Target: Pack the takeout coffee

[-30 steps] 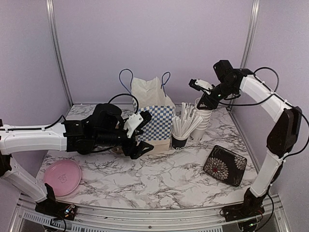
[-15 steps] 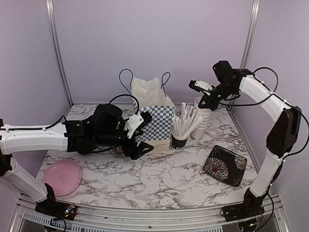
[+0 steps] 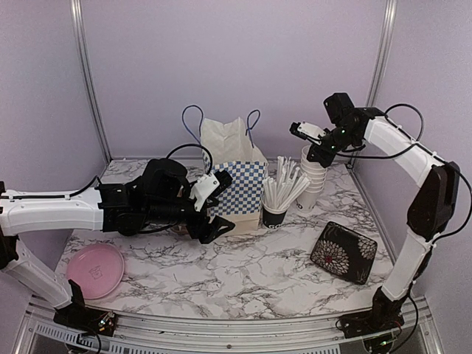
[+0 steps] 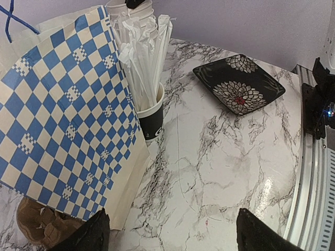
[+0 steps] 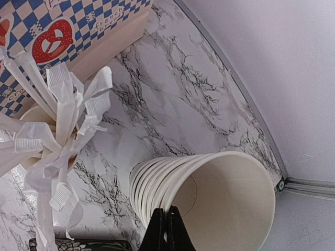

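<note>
While the right claw (image 5: 166, 226) pinches shut on the rim of the top cup (image 5: 230, 204), the carrier (image 4: 39, 227) beside the wide-open left claw (image 4: 172, 232) shows no cup. Packing is judged barely begun.

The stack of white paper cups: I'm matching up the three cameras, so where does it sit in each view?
Top external: stack of white paper cups at the back right, under the right gripper.
Left wrist: only its rims at the top edge, behind the straws.
Right wrist: bottom centre, seen from above, the gripper pinching the top cup by its rim.
Shared landmark: the blue-checked paper bag, left of the stack in all three.
</note>
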`<state>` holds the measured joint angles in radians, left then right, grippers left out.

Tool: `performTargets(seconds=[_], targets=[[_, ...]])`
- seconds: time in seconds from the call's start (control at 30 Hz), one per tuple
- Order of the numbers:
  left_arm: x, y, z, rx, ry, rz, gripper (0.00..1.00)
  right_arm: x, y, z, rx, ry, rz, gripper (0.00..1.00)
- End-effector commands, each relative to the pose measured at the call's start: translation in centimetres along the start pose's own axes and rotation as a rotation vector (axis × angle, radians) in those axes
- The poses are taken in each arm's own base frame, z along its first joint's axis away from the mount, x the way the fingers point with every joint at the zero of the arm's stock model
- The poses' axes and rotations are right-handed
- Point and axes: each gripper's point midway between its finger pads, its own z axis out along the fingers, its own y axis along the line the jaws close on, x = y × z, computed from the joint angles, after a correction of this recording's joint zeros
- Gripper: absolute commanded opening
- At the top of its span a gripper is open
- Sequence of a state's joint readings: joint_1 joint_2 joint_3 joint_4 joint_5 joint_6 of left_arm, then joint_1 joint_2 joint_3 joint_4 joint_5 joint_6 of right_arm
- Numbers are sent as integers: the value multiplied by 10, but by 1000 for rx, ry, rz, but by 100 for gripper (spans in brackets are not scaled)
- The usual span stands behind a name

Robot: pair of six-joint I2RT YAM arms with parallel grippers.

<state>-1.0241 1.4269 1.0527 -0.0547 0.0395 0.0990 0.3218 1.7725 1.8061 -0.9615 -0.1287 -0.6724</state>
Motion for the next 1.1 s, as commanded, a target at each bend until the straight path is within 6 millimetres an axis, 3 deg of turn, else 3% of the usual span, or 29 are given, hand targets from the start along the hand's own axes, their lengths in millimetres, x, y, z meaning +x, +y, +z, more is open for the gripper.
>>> performTargets(seconds=[0.0,0.2,0.37,0.47,0.53,0.63,0.77,0.87,1.07], targets=[[3,-1,3,-2,19,10,84,-1,-18,-12,113,9,1,0],[2,-1,3,-4,18,9,84,0,-32,-20,180,27,-4,0],[0,0,2,-5,15,9,84,-15,-39,-48,164,-60,12,0],[0,-1,3,-2,17,9,84,-9,-48,-54,199,-61,26,0],[0,-1,3,0,17,9,84,-1,-45,-50,173,-46,35,0],[-1,-1,4,0,18,9,84,-8,-47,-68,90,-135,95,0],[-2,-2,5,6,20,5,84,-14,-53,-86,134,-164,73,0],[-3,-2,6,8,20,3,84,-13,-54,-89,151,-157,64,0],[-8,-2,2,9,15,3,84,-22,-46,-108,134,-210,54,0]])
